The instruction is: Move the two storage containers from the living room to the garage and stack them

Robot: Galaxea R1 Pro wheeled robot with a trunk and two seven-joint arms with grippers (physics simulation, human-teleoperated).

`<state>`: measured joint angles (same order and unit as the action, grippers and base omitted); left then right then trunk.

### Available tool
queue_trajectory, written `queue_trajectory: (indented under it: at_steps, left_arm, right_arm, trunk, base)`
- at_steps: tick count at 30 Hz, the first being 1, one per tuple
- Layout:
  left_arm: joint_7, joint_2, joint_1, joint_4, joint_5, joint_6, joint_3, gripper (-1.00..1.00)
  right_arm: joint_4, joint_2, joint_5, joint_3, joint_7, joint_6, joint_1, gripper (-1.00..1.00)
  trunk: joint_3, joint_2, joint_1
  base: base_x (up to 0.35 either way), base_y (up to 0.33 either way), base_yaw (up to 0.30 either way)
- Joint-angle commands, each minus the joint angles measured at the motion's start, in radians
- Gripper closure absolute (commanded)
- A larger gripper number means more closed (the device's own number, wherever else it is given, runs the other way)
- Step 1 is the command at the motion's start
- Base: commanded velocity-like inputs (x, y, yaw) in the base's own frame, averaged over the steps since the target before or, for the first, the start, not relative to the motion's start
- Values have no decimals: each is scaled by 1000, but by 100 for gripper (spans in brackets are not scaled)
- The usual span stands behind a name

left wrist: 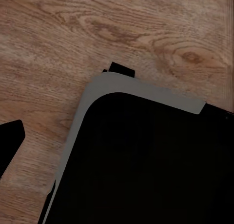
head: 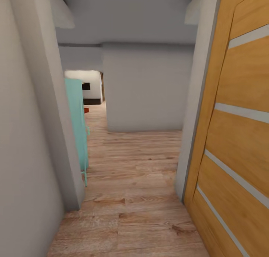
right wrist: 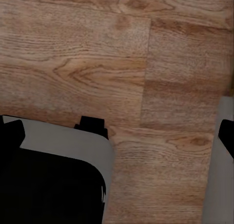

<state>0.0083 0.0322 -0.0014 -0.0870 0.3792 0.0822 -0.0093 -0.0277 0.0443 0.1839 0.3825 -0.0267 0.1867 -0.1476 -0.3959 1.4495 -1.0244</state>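
Observation:
I am in a narrow hallway with a light wood plank floor (head: 130, 197). Far down the passage, past a teal cabinet (head: 77, 126), a tiny orange-red thing (head: 86, 110) sits on the floor; it is too small to tell whether it is one of the storage containers. The garage is out of view. My left gripper (left wrist: 117, 136) hangs over the planks and my own base, with one black fingertip (left wrist: 9, 141) at the picture's edge and nothing held. In the right wrist view, my right gripper (right wrist: 119, 133) is open and empty, its fingertips (right wrist: 12, 131) far apart.
An orange wooden door (head: 239, 137) with pale stripes stands open along the right. A grey wall (head: 26, 137) hems the left side, and another grey wall (head: 145, 89) blocks the passage ahead, leaving an opening at the left. My black, grey-rimmed base (left wrist: 146, 165) shows below both wrists.

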Motion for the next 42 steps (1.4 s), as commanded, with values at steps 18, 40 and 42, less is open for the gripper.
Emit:
queue_trajectory:
  at_steps: [18, 40, 42]
  left_arm:
    - [1, 0, 0, 0, 4, 1, -1, -100]
    - [2, 0, 0, 0, 1, 1, -4, -100]
    - [2, 0, 0, 0, 0, 2, -3, -100]
  right_arm:
    - [-3, 4, -5, 15, 2, 3, -1, -100]
    - [-3, 0, -2, 16, -1, 5, -1, -100]
    - [-3, 0, -3, 16, -1, 5, -1, -100]
  trunk:
    - [-1, 0, -1]
    - [-1, 0, -1]
    - [-1, 0, -1]
  base:
    - [326, 0, -13]
    - [326, 0, 0]
    - [326, 0, 0]
